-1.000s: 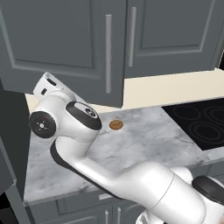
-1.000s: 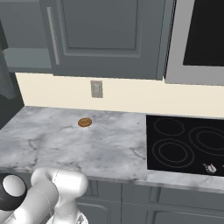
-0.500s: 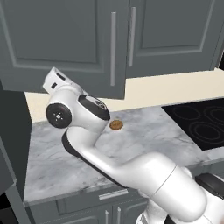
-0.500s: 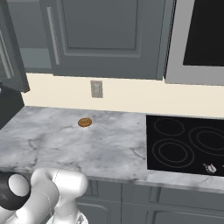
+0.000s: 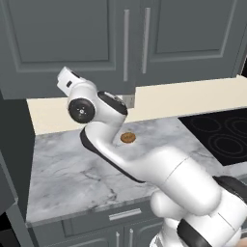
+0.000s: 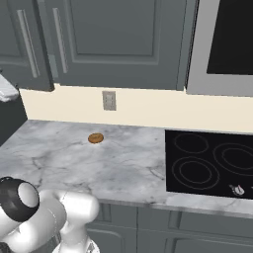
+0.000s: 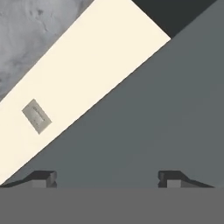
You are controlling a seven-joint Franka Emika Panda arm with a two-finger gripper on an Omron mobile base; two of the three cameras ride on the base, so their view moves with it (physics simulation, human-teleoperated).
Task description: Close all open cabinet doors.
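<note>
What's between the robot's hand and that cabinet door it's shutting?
Nothing visible. In the hand view the open gripper faces the bare grey cabinet door up close, with no object between its fingertips and the panel.

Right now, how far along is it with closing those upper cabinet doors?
Nearly done, by the look of it. The left cabinet door sits almost in line with the right cabinet door, which looks shut, though its lower corner still juts out in the right base view. The gripper, jaws apart, faces the door's panel close up. Left: the last bit of push.

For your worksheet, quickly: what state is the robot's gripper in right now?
Gripper: open, fingers spread wide, holding nothing, close against the dark grey cabinet door.
</note>
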